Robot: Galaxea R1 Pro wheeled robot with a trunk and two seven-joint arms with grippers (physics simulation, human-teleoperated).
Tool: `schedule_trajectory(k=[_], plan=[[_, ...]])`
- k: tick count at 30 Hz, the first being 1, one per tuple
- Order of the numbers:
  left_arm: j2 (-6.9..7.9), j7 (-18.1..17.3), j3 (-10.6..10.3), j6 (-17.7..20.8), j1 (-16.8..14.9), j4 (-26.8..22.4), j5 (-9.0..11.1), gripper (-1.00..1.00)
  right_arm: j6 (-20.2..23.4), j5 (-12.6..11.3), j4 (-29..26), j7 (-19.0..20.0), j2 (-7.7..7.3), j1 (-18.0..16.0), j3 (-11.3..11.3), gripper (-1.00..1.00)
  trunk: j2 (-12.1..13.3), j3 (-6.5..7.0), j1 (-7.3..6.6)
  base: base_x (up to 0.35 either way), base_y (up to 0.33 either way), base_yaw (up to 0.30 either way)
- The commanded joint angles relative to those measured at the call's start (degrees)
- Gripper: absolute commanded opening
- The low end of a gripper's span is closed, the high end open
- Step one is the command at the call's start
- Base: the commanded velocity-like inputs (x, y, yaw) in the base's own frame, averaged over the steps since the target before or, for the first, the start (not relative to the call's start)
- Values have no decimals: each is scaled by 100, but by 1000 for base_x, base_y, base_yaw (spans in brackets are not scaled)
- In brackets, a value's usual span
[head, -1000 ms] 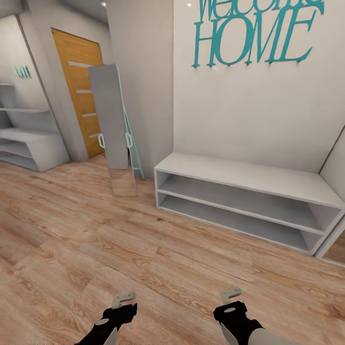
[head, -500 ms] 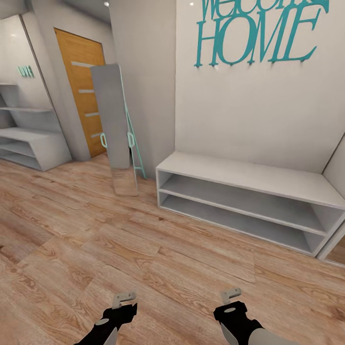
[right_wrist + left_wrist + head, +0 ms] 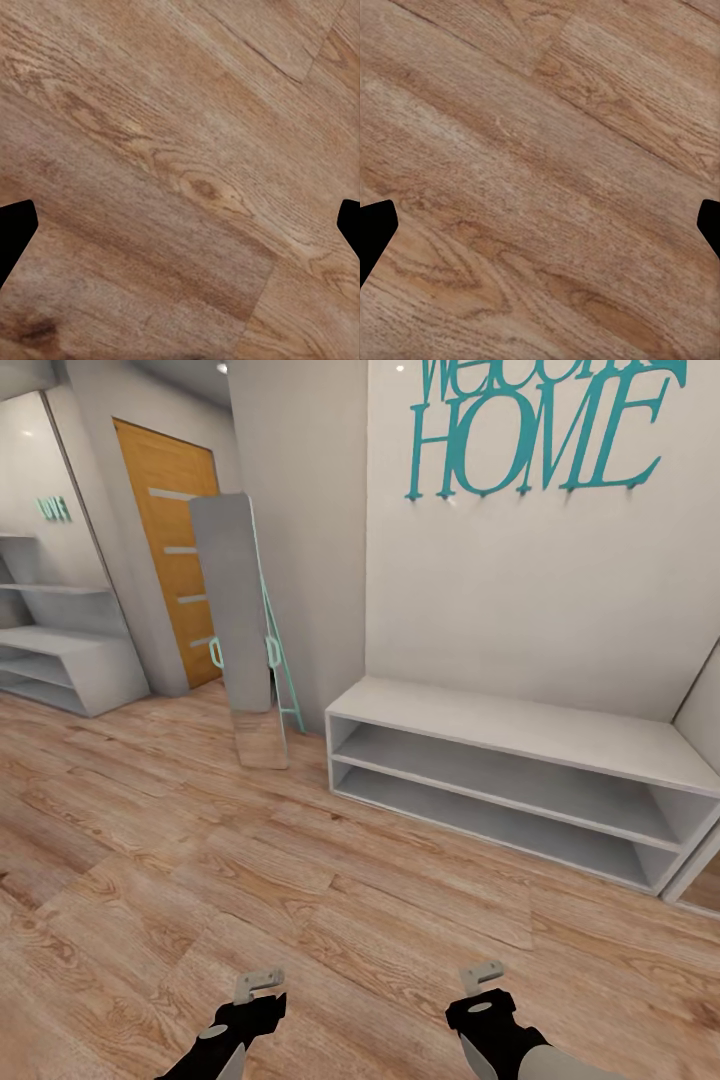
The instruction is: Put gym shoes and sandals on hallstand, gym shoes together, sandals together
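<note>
Clearly we are at the searching stage of the job, since no gym shoe or sandal appears in front of us, and neither gripper carries anything. Our left gripper (image 3: 258, 984) and right gripper (image 3: 481, 974) hang low at the near edge of the head view, over bare corridor floor (image 3: 200, 840), and each wrist camera shows its dark fingertips (image 3: 375, 229) (image 3: 15, 229) set far apart at the sides of the picture with only wood grain between them, so both jaws stand apart.

Two pale shelf units show. The low two-shelf bench (image 3: 520, 780) stands against the right wall under the teal lettering (image 3: 535, 425), its shelves and flat top bare. The hallstand (image 3: 70, 665), judging by the hooks on the lettering above, is this bench; the other is the far unit at the left, beyond the orange door (image 3: 170, 550) and the leaning mirror (image 3: 238, 630).

Our next move, we judge, calls for turning the base or head to find the shoes on the planks before any reach is planned.
</note>
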Motion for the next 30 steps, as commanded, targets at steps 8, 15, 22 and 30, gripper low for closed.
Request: schedule_trajectory(k=[8,15,22,30], plan=[[-1,3,0,0,0,-4,2,100,0,2,2,0,-1,0,0,100,-201,-90,110,0,0,0],[-2,4,0,0,0,-8,3,100,-1,3,3,4,-2,0,0,100,-481,-216,264,0,0,0],[-2,4,-3,0,0,-14,2,100,-2,7,3,0,-2,0,0,100,-762,-341,417,0,0,0],[-8,5,-5,0,0,-13,3,100,-38,14,129,-14,-8,0,0,100,-1083,-485,593,0,0,0]])
